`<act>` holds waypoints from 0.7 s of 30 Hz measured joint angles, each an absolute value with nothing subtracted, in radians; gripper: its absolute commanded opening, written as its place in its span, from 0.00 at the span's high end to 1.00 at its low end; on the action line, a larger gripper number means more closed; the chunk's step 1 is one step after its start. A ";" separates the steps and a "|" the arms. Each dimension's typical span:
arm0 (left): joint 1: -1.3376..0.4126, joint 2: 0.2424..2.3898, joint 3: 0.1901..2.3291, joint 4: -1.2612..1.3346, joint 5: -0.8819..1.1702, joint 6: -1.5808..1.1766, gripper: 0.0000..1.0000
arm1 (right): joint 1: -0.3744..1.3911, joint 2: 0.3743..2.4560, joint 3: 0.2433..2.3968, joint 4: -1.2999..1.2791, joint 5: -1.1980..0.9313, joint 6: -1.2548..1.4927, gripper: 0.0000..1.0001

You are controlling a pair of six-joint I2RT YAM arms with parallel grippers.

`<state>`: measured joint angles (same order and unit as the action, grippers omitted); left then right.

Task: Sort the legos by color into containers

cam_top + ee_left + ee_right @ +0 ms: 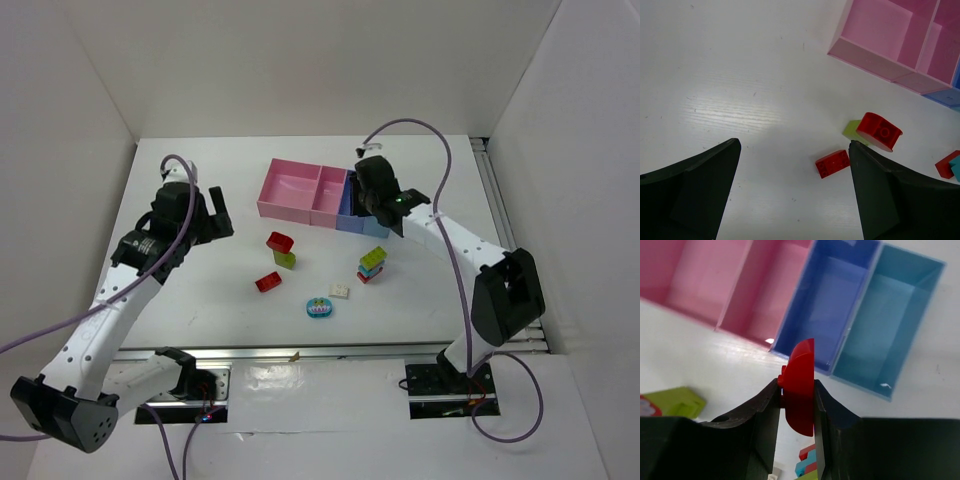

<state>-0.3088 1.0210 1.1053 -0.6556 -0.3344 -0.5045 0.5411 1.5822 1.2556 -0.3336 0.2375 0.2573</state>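
Observation:
My right gripper (796,384) is shut on a red rounded lego (802,360), held on edge above the near rim of the blue bin (827,300). The light blue bin (890,315) is to its right, and the narrow pink bin (770,290) and wide pink bin (700,275) are to its left. In the top view this gripper (374,203) covers the blue bins. My left gripper (794,150) is open and empty above the table. A red brick (832,163) lies beside its right finger, and a red rounded lego (879,131) sits on a yellow-green one (854,131).
A cream-white lego (340,291) and a teal-blue and pink one (319,308) lie near the front. A stack of green, teal and red legos (372,263) stands at the right. The wide pink bin (290,190) sits at the back. White walls enclose the table.

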 measured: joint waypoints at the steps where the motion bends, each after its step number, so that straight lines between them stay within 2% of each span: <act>1: -0.309 1.025 1.105 -0.656 -0.331 -0.505 0.00 | 0.524 1.583 1.256 -0.334 0.245 0.277 0.80; 10: -0.309 1.068 1.105 -0.659 -0.256 -0.505 0.00 | 0.369 1.661 1.283 -0.305 0.246 0.367 0.78; 14: -0.309 1.117 1.111 -0.678 -0.217 -0.505 0.00 | 0.353 1.724 1.306 -0.305 0.252 0.374 0.74; 17: -0.309 1.164 1.119 -0.696 -0.192 -0.517 0.00 | 0.346 1.753 1.322 -0.306 0.255 0.374 0.62; 19: -0.309 1.175 1.119 -0.707 -0.182 -0.533 0.00 | 0.341 1.773 1.344 -0.307 0.255 0.374 0.46; 20: -0.309 1.176 1.119 -0.710 -0.178 -0.537 0.00 | 0.337 1.784 1.357 -0.307 0.255 0.374 0.34; 21: -0.309 1.175 1.119 -0.712 -0.174 -0.546 0.00 | 0.334 1.792 1.369 -0.307 0.256 0.374 0.31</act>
